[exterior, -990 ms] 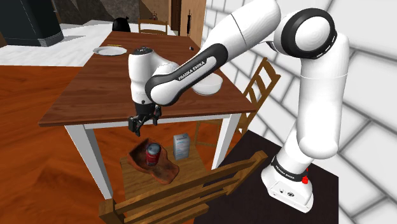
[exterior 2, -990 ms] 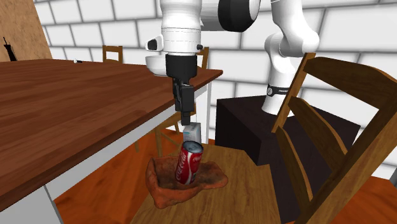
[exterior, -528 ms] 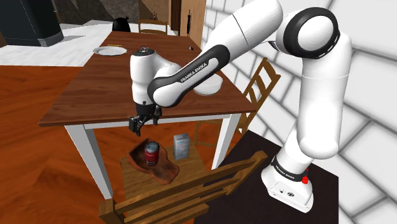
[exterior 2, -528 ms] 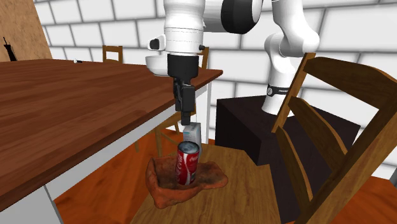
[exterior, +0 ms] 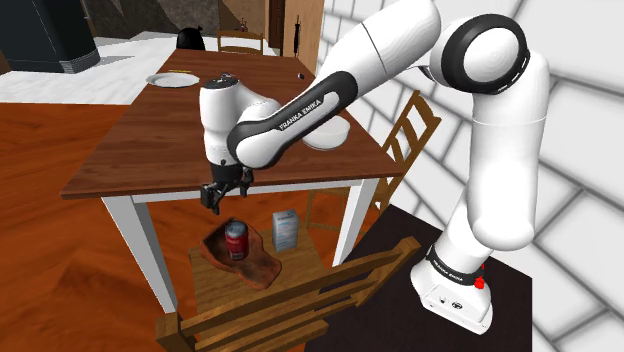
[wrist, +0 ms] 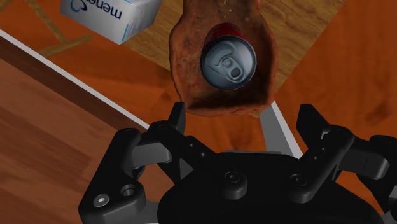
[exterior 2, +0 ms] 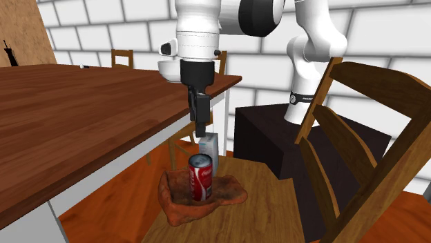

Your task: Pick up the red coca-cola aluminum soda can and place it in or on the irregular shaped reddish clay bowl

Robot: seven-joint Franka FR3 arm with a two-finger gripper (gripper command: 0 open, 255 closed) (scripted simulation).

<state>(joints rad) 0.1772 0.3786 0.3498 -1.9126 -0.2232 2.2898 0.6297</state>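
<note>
I see the red soda can (exterior 2: 201, 177) standing upright inside the reddish clay bowl (exterior 2: 231, 192), which sits on the wooden chair seat (exterior 2: 269, 203) just beside the table (exterior 2: 83, 110). My gripper (exterior 2: 201, 129) hangs directly above the can, apart from it, with the jaws spread wide and holding nothing.

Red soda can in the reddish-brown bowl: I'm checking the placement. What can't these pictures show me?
- Base of the red Coca-Cola soda can: second exterior view, behind the wall of the irregular reddish-brown bowl.
- Label of the small white carton: wrist view, cut off by the edge.
</note>
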